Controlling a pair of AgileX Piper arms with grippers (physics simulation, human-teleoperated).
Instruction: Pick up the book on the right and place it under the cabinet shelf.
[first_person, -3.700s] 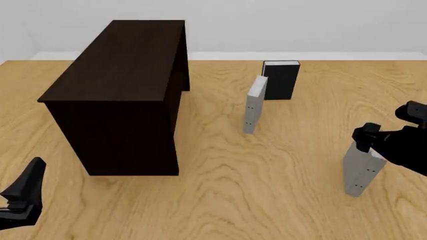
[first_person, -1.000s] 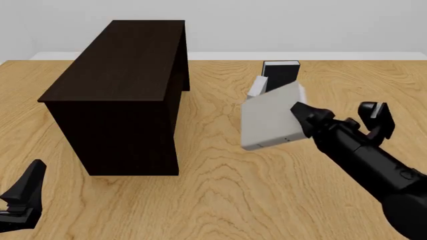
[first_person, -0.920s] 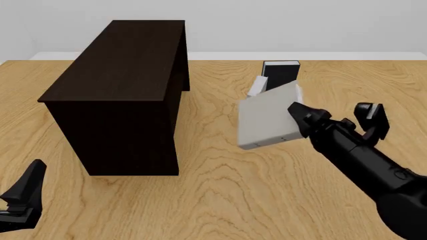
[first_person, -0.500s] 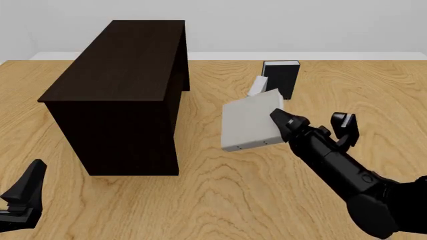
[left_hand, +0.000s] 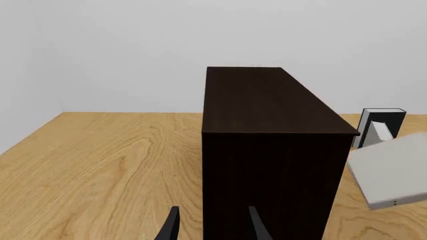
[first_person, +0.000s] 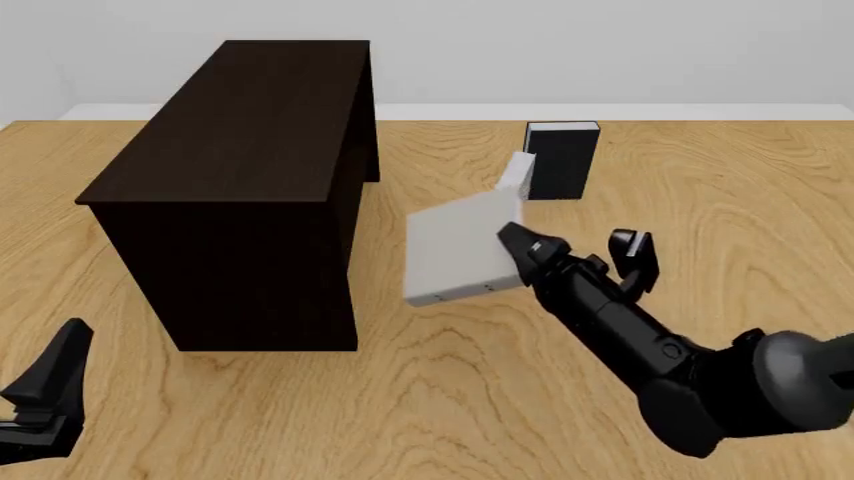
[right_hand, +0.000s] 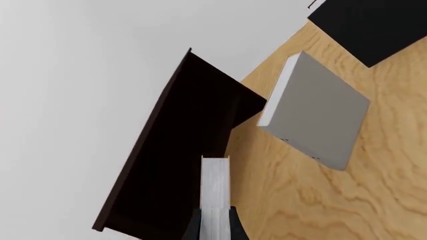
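Observation:
The book, pale grey with white page edges, hangs tilted above the table with my right gripper shut on its right end. In the right wrist view its page edge runs out between the fingers toward the cabinet shelf. That cabinet is a big dark brown box at the left, its open side facing right, and the book's left edge is a short way from it. The left wrist view catches the book past the cabinet. My left gripper rests open at the near left, holding nothing.
A second grey book stands behind the held one, with a black book upright just beyond it. Both also appear in the right wrist view, grey book and black book. Bare wooden table lies in front.
The book stood on the table at the right; now it is lifted, turned flat and carried leftward toward the cabinet by my right gripper. The left arm has not moved.

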